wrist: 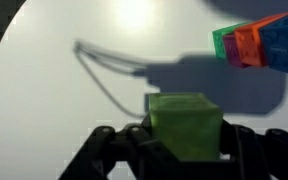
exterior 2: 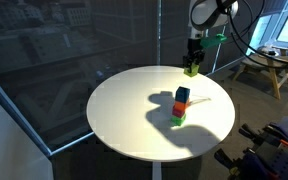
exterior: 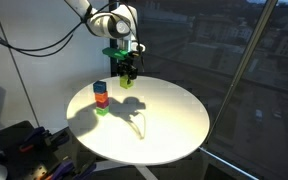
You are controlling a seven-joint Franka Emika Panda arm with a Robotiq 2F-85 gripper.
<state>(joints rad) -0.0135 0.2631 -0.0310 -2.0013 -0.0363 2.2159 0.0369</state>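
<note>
End effector [wrist: 184, 140]: I have it clamped on the green block [wrist: 184, 118].
Green block: one plain matte cube, held above the round white worktop [exterior: 174, 125], near its rim.
Stack [exterior: 101, 98]: one, of four cubes (blue, orange, purple, green), standing well apart from it.

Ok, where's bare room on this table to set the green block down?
Most of the white table is bare, from the block stack across to the opposite rim. Only the patch around the stack, close to the gripper holding the green block, is crowded.
</note>
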